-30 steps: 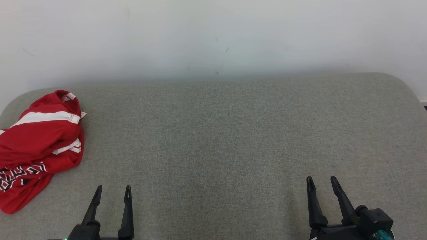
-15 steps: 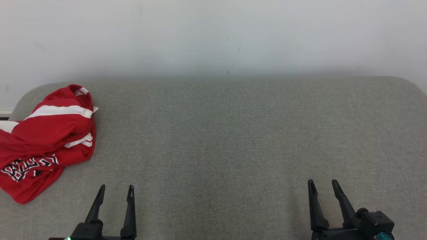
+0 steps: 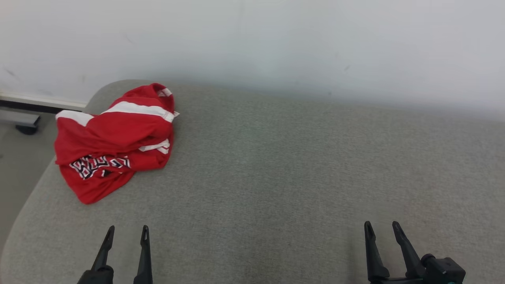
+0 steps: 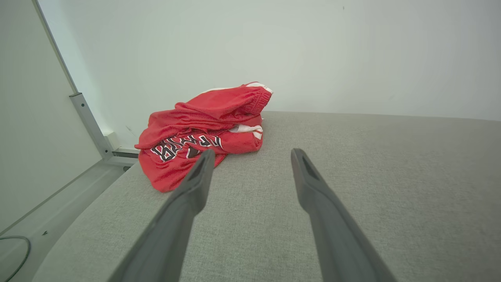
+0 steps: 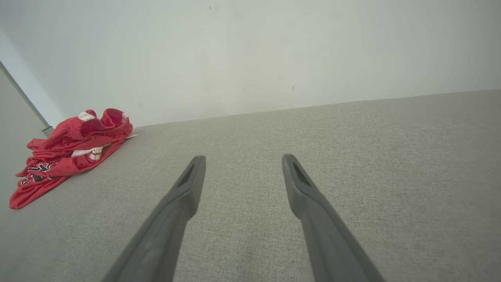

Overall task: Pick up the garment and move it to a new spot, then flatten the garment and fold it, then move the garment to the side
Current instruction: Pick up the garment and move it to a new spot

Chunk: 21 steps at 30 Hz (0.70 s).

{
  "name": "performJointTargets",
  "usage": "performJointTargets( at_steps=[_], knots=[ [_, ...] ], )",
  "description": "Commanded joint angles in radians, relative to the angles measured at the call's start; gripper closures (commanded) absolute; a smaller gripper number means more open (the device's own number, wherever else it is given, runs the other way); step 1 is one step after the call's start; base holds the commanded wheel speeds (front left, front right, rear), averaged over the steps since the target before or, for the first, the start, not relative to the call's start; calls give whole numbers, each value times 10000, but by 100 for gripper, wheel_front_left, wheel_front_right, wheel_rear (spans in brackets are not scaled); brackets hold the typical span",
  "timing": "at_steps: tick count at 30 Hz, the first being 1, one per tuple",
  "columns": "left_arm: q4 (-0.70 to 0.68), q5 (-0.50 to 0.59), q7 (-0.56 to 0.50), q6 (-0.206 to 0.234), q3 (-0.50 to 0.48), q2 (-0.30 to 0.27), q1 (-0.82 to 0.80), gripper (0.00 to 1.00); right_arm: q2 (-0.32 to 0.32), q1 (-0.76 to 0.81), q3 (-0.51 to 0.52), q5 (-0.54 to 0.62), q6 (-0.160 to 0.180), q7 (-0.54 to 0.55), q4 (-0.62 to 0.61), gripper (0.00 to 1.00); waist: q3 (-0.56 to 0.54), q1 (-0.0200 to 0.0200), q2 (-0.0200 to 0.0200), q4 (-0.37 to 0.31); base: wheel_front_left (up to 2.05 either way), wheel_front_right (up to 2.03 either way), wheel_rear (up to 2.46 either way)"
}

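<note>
Your left gripper (image 3: 128, 228) holds its fingers spread wide and empty, low over the grey padded surface (image 3: 276, 165), tips pointing to 12 o'clock. The red garment (image 3: 114, 138) lies crumpled well apart from them, between 11 and 12 o'clock, near the surface's far left corner. Your right gripper (image 3: 382, 225), likewise wide and empty, points to 12 with the garment far off at its 10 o'clock. White stripes cross the cloth, and its black-and-white lettering is folded and unreadable.
</note>
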State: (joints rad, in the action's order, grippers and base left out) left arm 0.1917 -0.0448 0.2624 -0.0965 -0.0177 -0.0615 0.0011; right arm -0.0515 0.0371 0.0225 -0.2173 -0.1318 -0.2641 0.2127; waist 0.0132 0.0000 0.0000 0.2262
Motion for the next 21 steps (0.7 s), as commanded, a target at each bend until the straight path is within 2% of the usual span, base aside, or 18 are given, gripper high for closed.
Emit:
performJointTargets(
  at_steps=[1,6,7,12,21],
  knots=[
    [-12,66,39,44,-33,-38,165,0,21,88,21,-37,21,-7,-3,0,-110,0,0,895,0,0,0],
    [34,82,39,59,-80,-69,192,0,21,257,-8,-26,21,-7,33,0,-234,0,0,1729,0,0,0],
    [79,66,39,74,-135,-73,217,0,21,256,-91,-39,21,-7,56,0,-277,0,0,2212,0,0,0],
    [72,27,39,80,-137,-52,167,0,19,267,-83,-17,21,-7,82,0,-221,0,0,2754,0,0,0],
    [-199,-150,39,279,-513,-3,368,0,18,-129,-392,149,21,-7,244,0,75,0,0,2926,0,0,0]
  ],
)
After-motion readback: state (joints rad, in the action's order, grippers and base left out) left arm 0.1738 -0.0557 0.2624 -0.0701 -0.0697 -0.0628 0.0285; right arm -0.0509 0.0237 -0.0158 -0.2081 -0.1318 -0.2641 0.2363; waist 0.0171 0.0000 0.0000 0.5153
